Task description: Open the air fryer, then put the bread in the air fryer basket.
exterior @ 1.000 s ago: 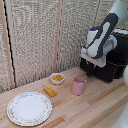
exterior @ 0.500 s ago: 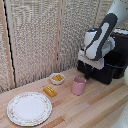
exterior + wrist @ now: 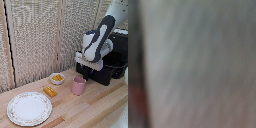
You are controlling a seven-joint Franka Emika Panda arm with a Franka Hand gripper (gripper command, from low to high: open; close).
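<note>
Bread [image 3: 49, 91], one piece beside one plate [image 3: 29, 108], one cup [image 3: 78, 85], claw [image 3: 88, 65] state unclear.

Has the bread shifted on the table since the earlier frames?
No. The bread lies in the same spot, between the plate and the small white bowl.

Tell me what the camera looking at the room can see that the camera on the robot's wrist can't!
Only the exterior view shows real things: the white robot arm with its gripper by the black air fryer, the bread lying on the wooden table, a pink cup, a small white bowl of orange-yellow pieces, and a big plate. Only the wrist view shows a grey blur with a dark edge and a reddish corner; nothing in it can be named. Shared: nothing I can match between them.
</note>
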